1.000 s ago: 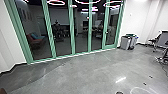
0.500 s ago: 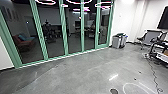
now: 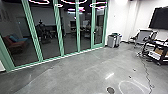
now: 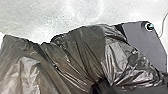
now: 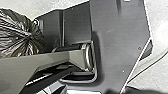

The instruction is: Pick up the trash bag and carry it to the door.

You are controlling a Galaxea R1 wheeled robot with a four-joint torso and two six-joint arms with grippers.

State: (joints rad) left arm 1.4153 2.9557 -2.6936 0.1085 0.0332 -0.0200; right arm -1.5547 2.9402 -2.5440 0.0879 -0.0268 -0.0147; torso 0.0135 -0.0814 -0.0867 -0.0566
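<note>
The trash bag (image 4: 75,55), dark, shiny and translucent, spreads wide in the left wrist view. Its folds run together at my left gripper (image 4: 100,86), which is shut on the bag. In the right wrist view the bag (image 5: 15,35) bulges beside the robot's dark base plate, its creases drawn to one gathered point. Whether the bag touches the base cannot be told. Ahead in the head view stands a green-framed glass wall, with a door panel (image 3: 99,31) bearing a handle near its right end.
Grey bins (image 3: 114,40) stand against the white wall right of the glass. Farther right are a chair (image 3: 143,36), a black cart (image 3: 158,53) with a box, and a wall screen (image 3: 160,18). A cable (image 3: 147,75) trails over the floor near a dark round floor fitting (image 3: 110,90).
The head camera has turned to the right: the glass wall and bins have shifted left in the picture, and the wall screen and cart have come into view.
</note>
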